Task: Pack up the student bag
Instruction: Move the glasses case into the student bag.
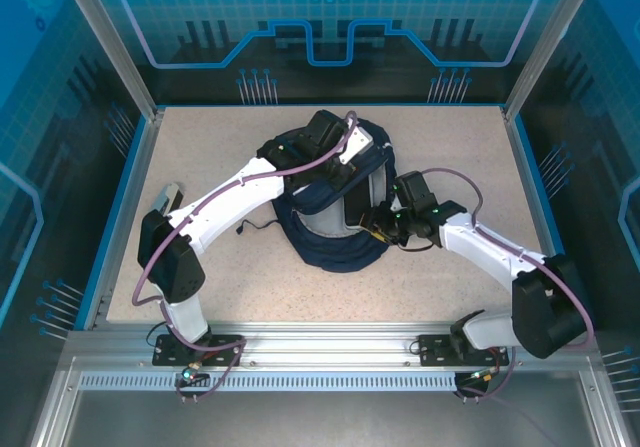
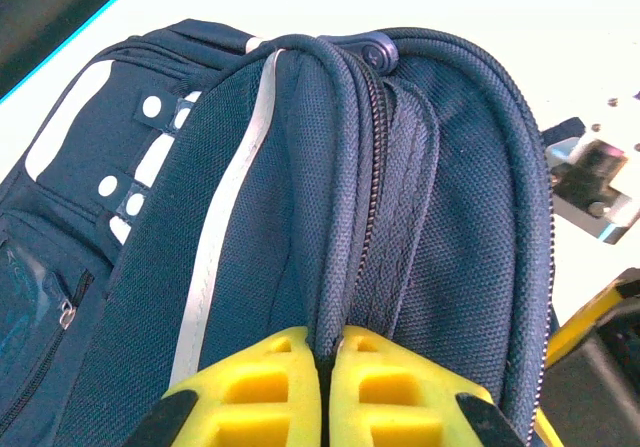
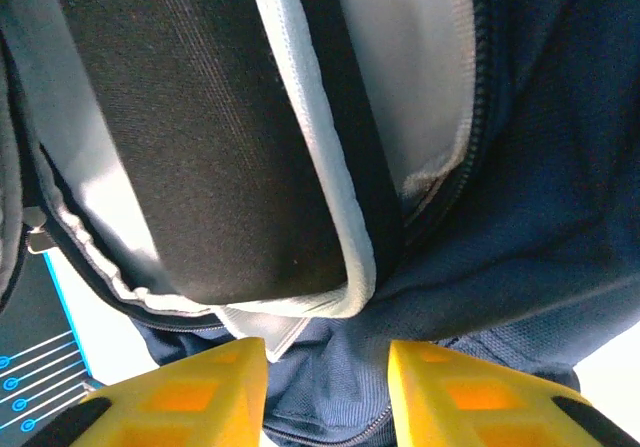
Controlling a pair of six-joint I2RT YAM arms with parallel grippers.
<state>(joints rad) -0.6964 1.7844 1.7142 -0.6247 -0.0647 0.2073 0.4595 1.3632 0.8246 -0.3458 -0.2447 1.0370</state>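
Blue-lit panels and an aluminium frame enclose a speckled beige tabletop point(image 1: 200, 167), where the student bag point(image 1: 335, 242) lies about midway between the left and right edges, its top reaching toward the far edge and its rounded bottom toward the near one. From the near-left corner the left arm point(image 1: 225, 202) stretches diagonally over the tabletop to the upper end of the bag, while the right arm point(image 1: 490, 247) bends in from the near-right corner to meet the bag's right side. In the left wrist view the left gripper point(image 2: 328, 352) is clenched, its yellow fingers point(image 2: 270, 387) pressed together on a raised fold of the bag's navy rim right beside the zipper point(image 2: 375, 137). In the right wrist view the right gripper point(image 3: 325, 362) sits at the bag's opened mouth with its yellow fingers point(image 3: 190, 397) visibly apart and navy mesh fabric lying in the gap; whether they are pinching that fabric cannot be told from so close a view. Above them a black padded panel point(image 3: 200, 137) edged in pale grey binding stands against the grey lining point(image 3: 400, 67). A thin white stripe point(image 2: 225, 237) runs down the bag's outer panel, and a small metal zip pull point(image 2: 67, 314) hangs on the front pocket.
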